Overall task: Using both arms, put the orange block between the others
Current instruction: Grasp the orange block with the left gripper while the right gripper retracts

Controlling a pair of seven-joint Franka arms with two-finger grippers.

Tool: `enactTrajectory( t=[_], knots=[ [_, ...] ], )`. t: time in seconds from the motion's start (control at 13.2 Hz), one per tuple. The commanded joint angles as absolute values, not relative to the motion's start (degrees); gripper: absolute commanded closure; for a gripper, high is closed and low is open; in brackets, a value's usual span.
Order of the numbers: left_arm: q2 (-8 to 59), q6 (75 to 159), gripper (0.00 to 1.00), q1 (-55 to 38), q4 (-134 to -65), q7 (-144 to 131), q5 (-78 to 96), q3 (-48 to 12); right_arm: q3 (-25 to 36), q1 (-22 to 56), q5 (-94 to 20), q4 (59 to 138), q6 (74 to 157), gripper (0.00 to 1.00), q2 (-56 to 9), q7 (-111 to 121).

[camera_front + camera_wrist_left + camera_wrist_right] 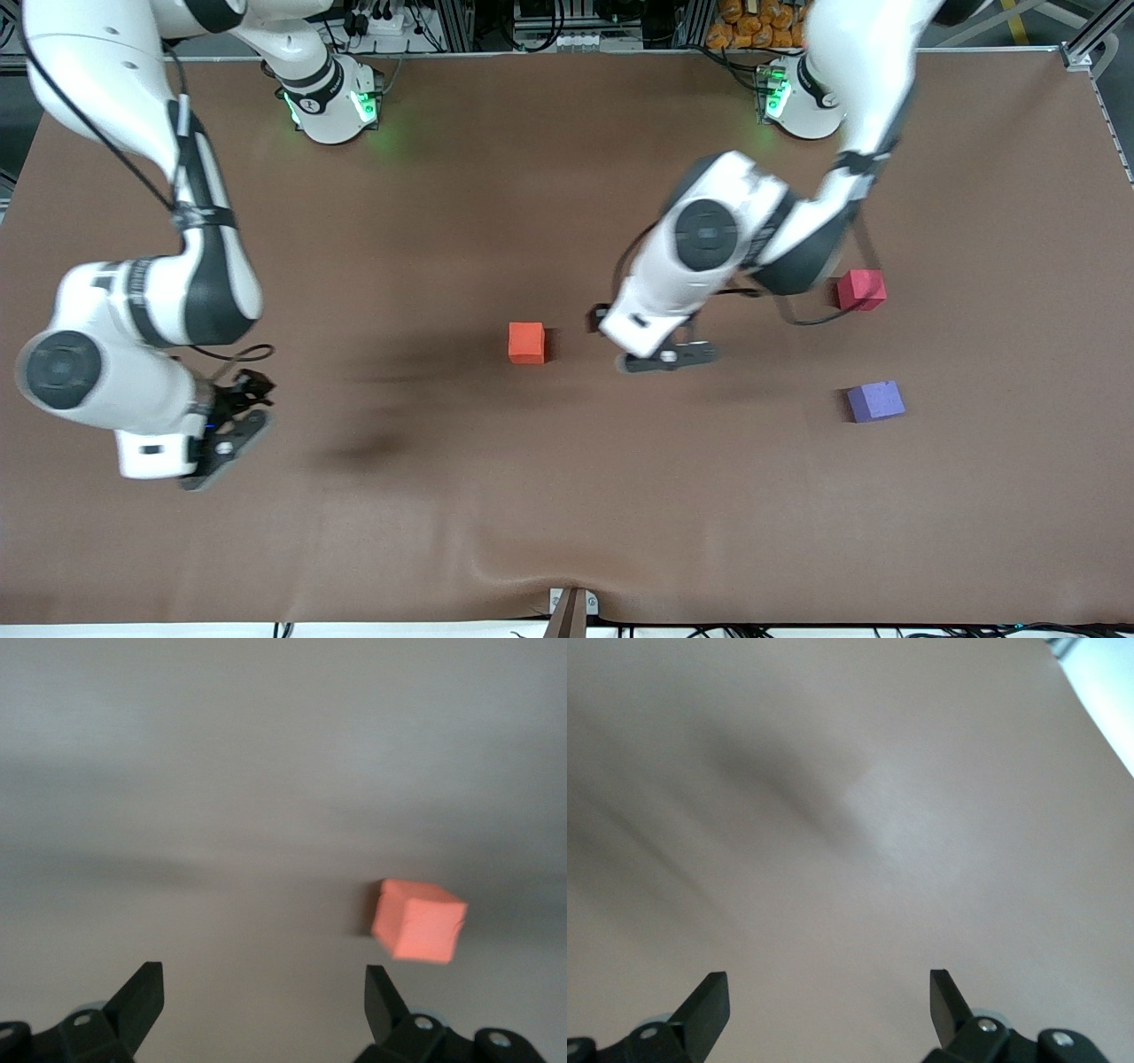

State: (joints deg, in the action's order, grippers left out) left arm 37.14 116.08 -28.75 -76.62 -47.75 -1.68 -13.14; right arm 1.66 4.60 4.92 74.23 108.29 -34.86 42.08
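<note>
Orange foam, one orange block (526,342) lies beside the empty, spread left gripper (666,356); one red-pink cube (861,289), one purple cube (875,400). Right gripper (232,424) spread, empty.

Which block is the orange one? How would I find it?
Look at the middle of the brown table. The orange block sits alone there, beside the open left gripper. The red-pink block and purple block sit toward the left arm's end.

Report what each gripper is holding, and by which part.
Nothing is held. The left gripper and right gripper are both open and empty; the orange block sits on the table, ungripped.
</note>
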Motion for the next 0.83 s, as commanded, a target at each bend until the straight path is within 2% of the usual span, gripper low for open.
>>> enactTrajectory(
  t=[0.0,0.23,0.76],
  knots=[
    [44.27,121.18,0.00,-41.62,-70.41,-51.93,-1.76,-3.81,0.26,3.34,5.45,75.85,106.44,0.00,-32.08,39.73],
    [48.51,127.16,0.00,-44.82,-69.26,-53.70,-1.76,-3.08,0.26,2.99,5.45,75.76,105.47,0.00,-31.38,39.73],
    [53.78,133.94,0.00,-47.11,-68.38,-56.33,-1.67,-3.08,0.26,2.55,5.71,75.32,106.08,0.00,-31.55,39.64]
  ],
)
